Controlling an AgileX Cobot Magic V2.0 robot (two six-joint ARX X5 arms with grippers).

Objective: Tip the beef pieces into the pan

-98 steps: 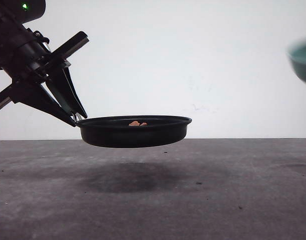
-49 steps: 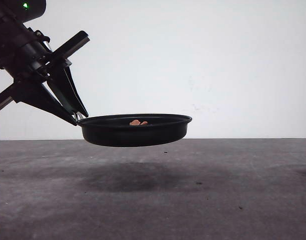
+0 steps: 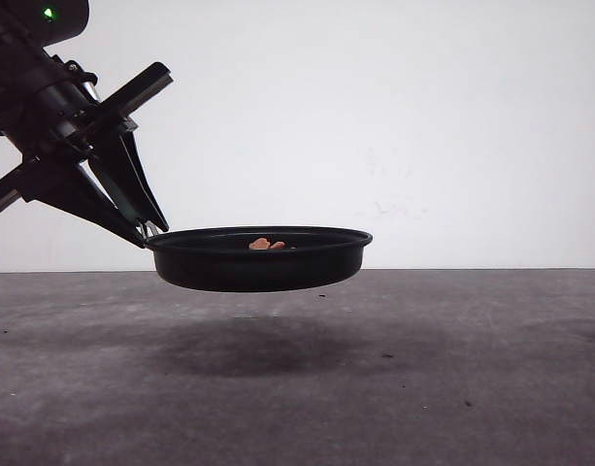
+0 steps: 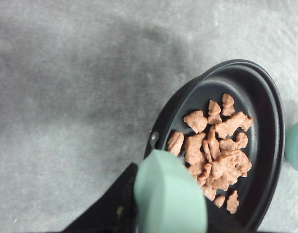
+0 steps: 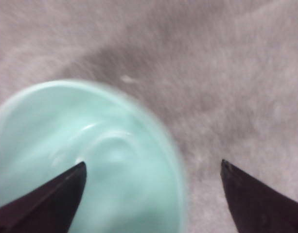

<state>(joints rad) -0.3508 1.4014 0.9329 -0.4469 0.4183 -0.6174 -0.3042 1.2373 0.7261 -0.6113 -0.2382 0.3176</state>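
Observation:
The black pan (image 3: 258, 260) hangs level above the table, its shadow on the grey surface below it. My left gripper (image 3: 145, 233) is shut on its pale mint handle (image 4: 169, 194), which hides the fingertips in the left wrist view. The beef pieces (image 4: 217, 145) lie heaped inside the pan (image 4: 265, 121); a few orange-brown tops of the beef pieces (image 3: 267, 244) show over the rim in the front view. My right gripper (image 5: 153, 194) is open above a blurred teal bowl (image 5: 80, 160), one finger over its inside and the other beyond its rim.
The grey table (image 3: 452, 369) stretches under and to the right of the pan, with a white wall behind. A teal edge (image 4: 297, 145) shows beside the pan in the left wrist view.
The teal bowl at the right edge of the front view earlier has gone out of that view. The pan has sunk very slightly; the left arm holds it as before.

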